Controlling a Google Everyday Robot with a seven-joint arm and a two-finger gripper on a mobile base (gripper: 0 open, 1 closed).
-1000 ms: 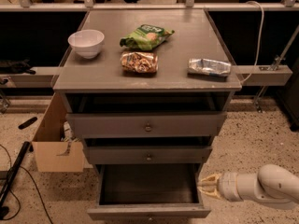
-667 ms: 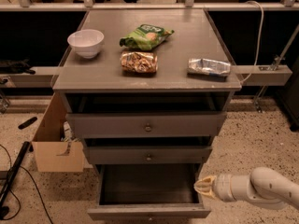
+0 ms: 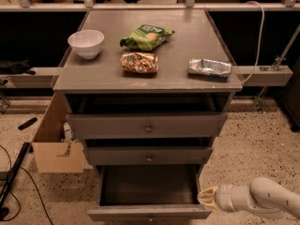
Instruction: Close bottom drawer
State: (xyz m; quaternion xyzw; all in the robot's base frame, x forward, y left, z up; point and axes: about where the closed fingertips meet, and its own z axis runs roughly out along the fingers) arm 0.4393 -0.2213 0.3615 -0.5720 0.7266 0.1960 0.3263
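The bottom drawer (image 3: 149, 213) of the grey cabinet is pulled far out, showing its dark empty interior (image 3: 149, 184). Its flat grey front runs along the bottom edge of the view; the knob is barely in view. My gripper (image 3: 205, 198) comes in from the lower right on a white arm. Its tan tip sits at the drawer's right front corner, just above the front panel. The middle drawer (image 3: 149, 155) and the top drawer (image 3: 148, 125) are both slightly open.
On the cabinet top lie a white bowl (image 3: 86, 43), a green bag (image 3: 146, 36), a brown snack bag (image 3: 139, 62) and a silver packet (image 3: 209, 67). An open cardboard box (image 3: 52, 144) stands left of the cabinet. Cables lie on the speckled floor at the left.
My gripper has moved down, toward the drawer's right front corner. The drawer has not visibly moved.
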